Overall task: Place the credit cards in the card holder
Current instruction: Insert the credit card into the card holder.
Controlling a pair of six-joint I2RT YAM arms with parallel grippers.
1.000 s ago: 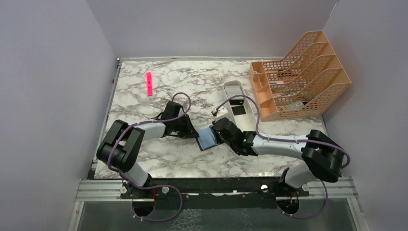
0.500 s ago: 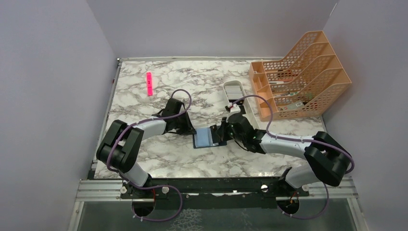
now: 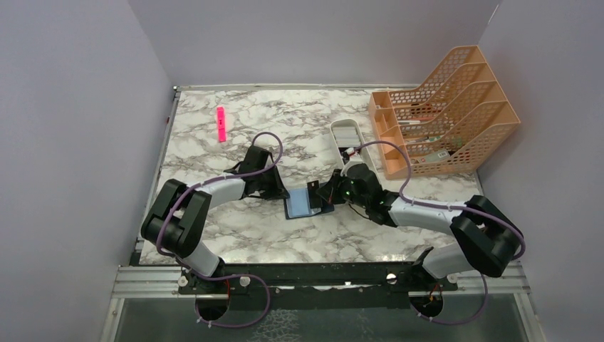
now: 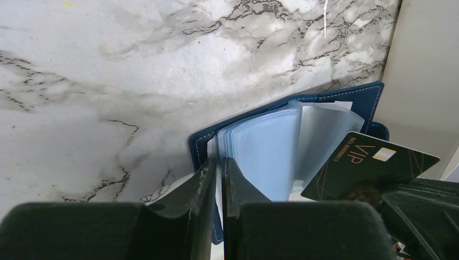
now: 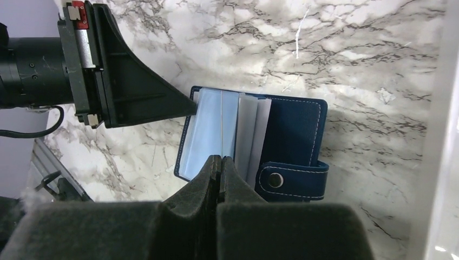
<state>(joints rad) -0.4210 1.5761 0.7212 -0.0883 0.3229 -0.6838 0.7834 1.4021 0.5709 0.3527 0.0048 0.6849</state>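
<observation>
- Top external view: soft, even light is coming from above. The marble table [image 3: 206, 142] is showing bright, and only faint, short shadows are lying under the arms. Small detail is coming out coarse.
- Left wrist view: the left gripper [image 4: 219, 164] is blurring into a dark mass at the bottom edge. A broad soft shadow is falling on the marble beside the card holder [image 4: 265, 146]. The credit card [image 4: 373, 165] is reading crisp, gold lettering included.
- Right wrist view: the right gripper [image 5: 220, 160] is sitting out of focus, near black. The white tray [image 5: 446, 108] is washing out pale at the right edge.
</observation>
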